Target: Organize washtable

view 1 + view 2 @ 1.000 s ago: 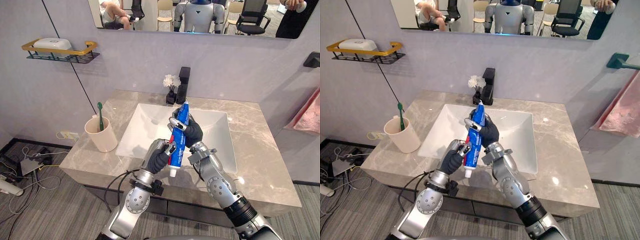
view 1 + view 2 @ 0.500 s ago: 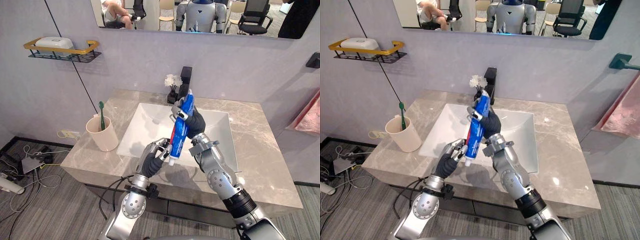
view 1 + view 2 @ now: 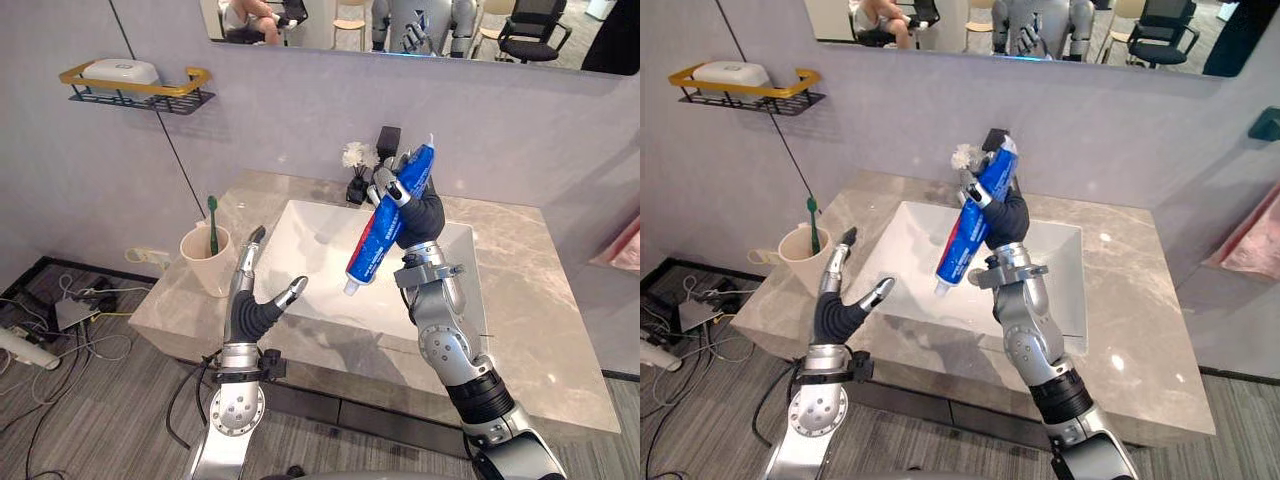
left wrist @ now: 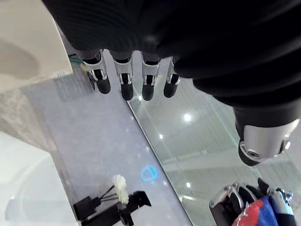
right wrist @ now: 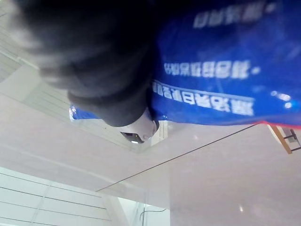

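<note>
A blue and red toothpaste tube (image 3: 385, 228) with a white cap hangs tilted above the white sink (image 3: 310, 235), cap end down. My right hand (image 3: 417, 212) is shut on the tube's upper half, raised in front of the faucet; the tube (image 5: 221, 70) also shows pressed against that hand in the right wrist view. My left hand (image 3: 250, 305) is open over the counter's front left edge, fingers (image 4: 123, 81) straight and pointing up, holding nothing. A beige cup (image 3: 203, 262) with a green toothbrush (image 3: 212, 220) stands on the counter just left of that hand.
A black faucet (image 3: 388, 143) and a small diffuser with white flowers (image 3: 355, 162) stand behind the sink. A wall shelf (image 3: 135, 88) with a white soap box hangs at upper left. A pink towel (image 3: 627, 248) hangs at the right. The marble counter (image 3: 520, 290) spreads right of the sink.
My left hand let go of the tube's cap end, opened and drew away to the left. My right hand lifted the tube higher. The camera view also shifted.
</note>
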{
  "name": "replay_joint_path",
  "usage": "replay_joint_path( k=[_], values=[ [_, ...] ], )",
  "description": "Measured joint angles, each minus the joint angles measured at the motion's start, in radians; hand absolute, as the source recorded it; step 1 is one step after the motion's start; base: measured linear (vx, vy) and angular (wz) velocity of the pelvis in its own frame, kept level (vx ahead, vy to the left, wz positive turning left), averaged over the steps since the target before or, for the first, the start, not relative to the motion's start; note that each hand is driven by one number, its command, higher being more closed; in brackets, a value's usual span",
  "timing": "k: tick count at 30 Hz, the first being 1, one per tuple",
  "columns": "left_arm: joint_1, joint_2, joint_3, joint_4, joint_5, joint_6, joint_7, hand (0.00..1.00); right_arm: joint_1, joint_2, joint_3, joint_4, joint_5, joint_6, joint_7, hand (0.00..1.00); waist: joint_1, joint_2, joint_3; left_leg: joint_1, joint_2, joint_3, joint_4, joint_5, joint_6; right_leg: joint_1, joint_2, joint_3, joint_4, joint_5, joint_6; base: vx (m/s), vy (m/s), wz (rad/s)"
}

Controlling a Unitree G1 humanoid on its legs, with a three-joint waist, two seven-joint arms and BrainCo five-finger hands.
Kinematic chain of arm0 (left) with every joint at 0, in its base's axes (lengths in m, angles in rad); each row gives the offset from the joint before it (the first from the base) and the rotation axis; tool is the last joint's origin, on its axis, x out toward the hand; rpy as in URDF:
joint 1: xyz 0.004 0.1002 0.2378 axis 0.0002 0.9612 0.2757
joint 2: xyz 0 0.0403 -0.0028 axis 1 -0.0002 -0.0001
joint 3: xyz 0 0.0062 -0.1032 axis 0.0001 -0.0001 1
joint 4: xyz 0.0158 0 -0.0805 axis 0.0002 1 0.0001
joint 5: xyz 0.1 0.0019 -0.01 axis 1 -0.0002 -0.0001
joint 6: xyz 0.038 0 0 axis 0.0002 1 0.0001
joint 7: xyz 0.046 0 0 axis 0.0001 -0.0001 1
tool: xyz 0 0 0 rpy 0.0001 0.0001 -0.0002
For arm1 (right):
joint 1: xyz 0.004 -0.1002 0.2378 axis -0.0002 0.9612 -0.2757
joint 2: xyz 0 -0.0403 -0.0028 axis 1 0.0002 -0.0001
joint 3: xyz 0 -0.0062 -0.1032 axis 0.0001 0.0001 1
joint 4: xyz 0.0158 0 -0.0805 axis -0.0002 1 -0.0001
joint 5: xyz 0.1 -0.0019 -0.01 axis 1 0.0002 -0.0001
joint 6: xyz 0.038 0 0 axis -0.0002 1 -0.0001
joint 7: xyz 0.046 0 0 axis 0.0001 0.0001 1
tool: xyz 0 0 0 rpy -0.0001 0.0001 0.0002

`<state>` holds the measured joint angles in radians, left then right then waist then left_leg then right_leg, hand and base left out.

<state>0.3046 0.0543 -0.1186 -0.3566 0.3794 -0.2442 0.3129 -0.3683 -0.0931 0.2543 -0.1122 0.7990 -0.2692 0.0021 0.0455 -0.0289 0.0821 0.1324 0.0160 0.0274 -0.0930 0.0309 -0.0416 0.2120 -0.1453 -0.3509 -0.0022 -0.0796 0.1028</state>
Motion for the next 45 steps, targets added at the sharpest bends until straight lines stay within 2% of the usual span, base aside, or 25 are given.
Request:
replay_joint_path(
  k=[5,6,12,15,19,26,30,38,45],
  values=[
    [0.066,-0.045,0.076,0.001,-0.050,0.000,0.020,0.00,0.001,0.008,-0.021,-0.035,-0.047,-0.010,-0.027,1.00,0.015,-0.001,0.001,-0.010,-0.002,-0.006,0.000,0.001,0.000,-0.005,-0.007,-0.007,0.000,-0.001,0.002,-0.01,0.000,0.05],
    [0.079,-0.060,0.106,0.002,-0.068,0.000,0.025,0.00,0.001,0.009,-0.038,-0.048,-0.058,-0.021,-0.028,1.00,0.026,-0.003,0.001,-0.011,-0.003,-0.013,0.000,0.001,0.000,-0.005,-0.007,-0.010,0.000,-0.002,0.003,-0.01,-0.009,0.10],
    [0.134,-0.115,0.266,0.022,-0.147,0.000,0.074,0.00,0.011,0.011,-0.091,-0.070,-0.065,-0.035,-0.044,1.00,0.028,-0.013,0.004,-0.026,-0.020,-0.050,-0.002,0.008,0.007,0.001,-0.021,-0.054,0.003,-0.009,0.012,-0.01,0.000,0.21],
    [0.139,-0.134,0.361,0.066,-0.197,0.001,0.106,0.00,0.031,0.011,-0.113,-0.070,-0.066,-0.035,-0.046,1.00,0.050,-0.023,0.007,-0.033,-0.025,-0.057,-0.002,0.009,0.009,-0.002,-0.026,-0.062,0.004,-0.010,0.014,-0.01,0.007,0.10],
    [0.152,-0.151,0.440,0.146,-0.282,0.007,0.117,0.00,0.050,0.014,-0.152,-0.070,-0.073,-0.035,-0.046,1.00,0.053,-0.030,0.005,-0.047,-0.038,-0.084,-0.002,0.016,0.017,-0.005,-0.033,-0.090,0.012,-0.013,0.018,0.00,-0.003,0.21],
    [0.146,-0.151,0.531,0.431,-0.404,0.045,0.060,0.00,0.065,0.031,-0.180,-0.070,-0.085,-0.035,-0.043,1.00,0.054,-0.031,0.005,-0.050,-0.046,-0.094,-0.008,0.023,0.023,-0.006,-0.042,-0.100,0.020,-0.013,0.018,-0.04,0.003,0.05],
    [0.127,-0.146,0.556,0.700,-0.487,0.087,-0.007,0.00,0.097,0.031,-0.180,-0.067,-0.085,-0.035,-0.041,1.00,0.053,-0.034,0.002,-0.052,-0.046,-0.094,-0.009,0.023,0.023,-0.012,-0.046,-0.100,0.027,-0.013,0.018,-0.04,0.000,0.00],
    [0.090,-0.132,0.527,0.962,-0.483,0.119,-0.101,0.00,0.104,0.031,-0.179,-0.054,-0.083,-0.035,-0.013,1.00,0.053,-0.040,-0.002,-0.058,-0.050,-0.097,-0.004,0.034,0.026,-0.022,-0.049,-0.100,0.037,-0.013,0.018,-0.01,-0.002,0.01],
    [0.044,-0.109,0.491,1.061,-0.446,0.123,-0.139,0.00,0.104,0.031,-0.176,-0.050,-0.085,-0.035,0.001,1.00,0.053,-0.040,-0.002,-0.059,-0.051,-0.106,-0.009,0.038,0.028,-0.023,-0.049,-0.108,0.043,-0.013,0.018,-0.03,-0.009,0.03]
  ],
)
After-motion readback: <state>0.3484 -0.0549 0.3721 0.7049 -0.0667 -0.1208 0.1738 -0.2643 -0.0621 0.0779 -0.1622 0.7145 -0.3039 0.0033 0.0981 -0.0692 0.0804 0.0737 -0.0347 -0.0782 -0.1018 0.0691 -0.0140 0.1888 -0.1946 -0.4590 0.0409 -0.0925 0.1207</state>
